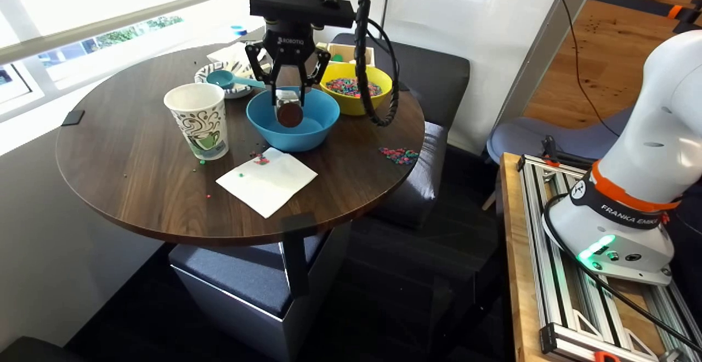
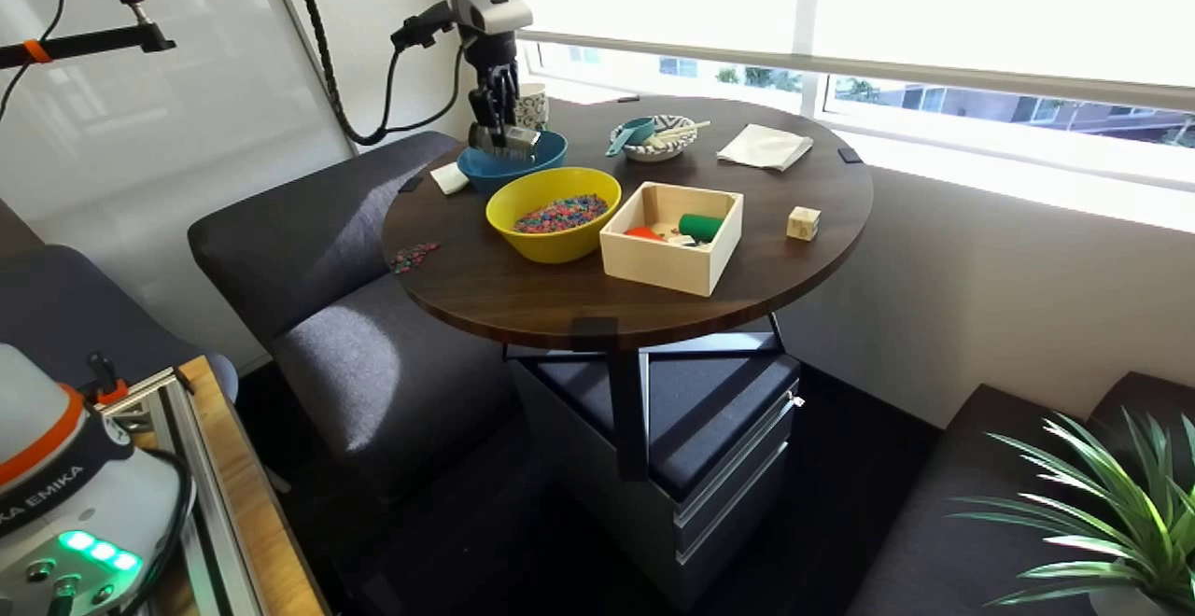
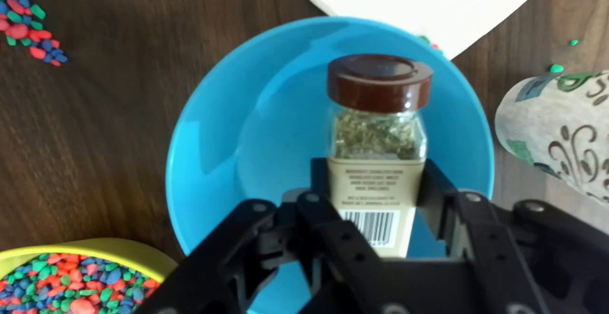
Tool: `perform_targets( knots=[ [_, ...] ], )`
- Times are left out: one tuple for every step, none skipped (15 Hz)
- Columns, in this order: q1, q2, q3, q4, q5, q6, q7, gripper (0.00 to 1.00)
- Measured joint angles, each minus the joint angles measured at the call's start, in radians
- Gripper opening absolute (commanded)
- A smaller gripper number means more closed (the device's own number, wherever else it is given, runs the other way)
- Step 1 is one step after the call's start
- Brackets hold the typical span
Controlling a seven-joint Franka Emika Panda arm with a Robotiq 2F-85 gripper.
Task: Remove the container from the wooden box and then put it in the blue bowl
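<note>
The container is a spice jar with a brown lid, green herbs and a cream label [image 3: 376, 135]. My gripper [image 3: 375, 181] is shut on its sides. In an exterior view the container [image 1: 289, 114] lies sideways, its lid towards that camera, within the outline of the blue bowl [image 1: 293, 140]. It also shows at the blue bowl's rim height in an exterior view [image 2: 520, 140]. I cannot tell whether it touches the bowl. The wooden box [image 2: 658, 261] is pale, open-topped, and holds a green cylinder [image 2: 700, 227] and a red piece [image 2: 644, 233].
A yellow bowl [image 2: 551, 245] of coloured pebbles stands beside the blue bowl. A paper cup [image 1: 200, 126], a napkin [image 1: 269, 181], a patterned bowl with a blue scoop [image 1: 221, 79] and loose pebbles [image 1: 399, 156] are around it. A small wooden cube [image 2: 803, 224] sits near the table edge.
</note>
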Motion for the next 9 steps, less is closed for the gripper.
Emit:
perform_targets(
  knots=[
    [0.000, 0.015, -0.007, 0.009, -0.010, 0.007, 0.006, 0.23],
    [0.000, 0.028, -0.014, 0.018, -0.019, 0.009, 0.015, 0.73],
    [0.000, 0.036, -0.019, 0.026, -0.027, 0.009, 0.020, 0.74],
    [0.001, 0.044, -0.023, 0.034, -0.034, 0.004, 0.022, 0.80],
    [0.001, 0.048, -0.025, 0.041, -0.038, -0.011, 0.022, 0.88],
    [0.001, 0.049, -0.025, 0.049, -0.039, -0.037, 0.022, 0.95],
    [0.001, 0.048, -0.024, 0.056, -0.037, -0.069, 0.018, 1.00],
    [0.001, 0.045, -0.024, 0.066, -0.029, -0.102, 0.011, 1.00],
    [0.000, 0.039, -0.024, 0.074, -0.014, -0.130, 0.000, 1.00]
  ],
)
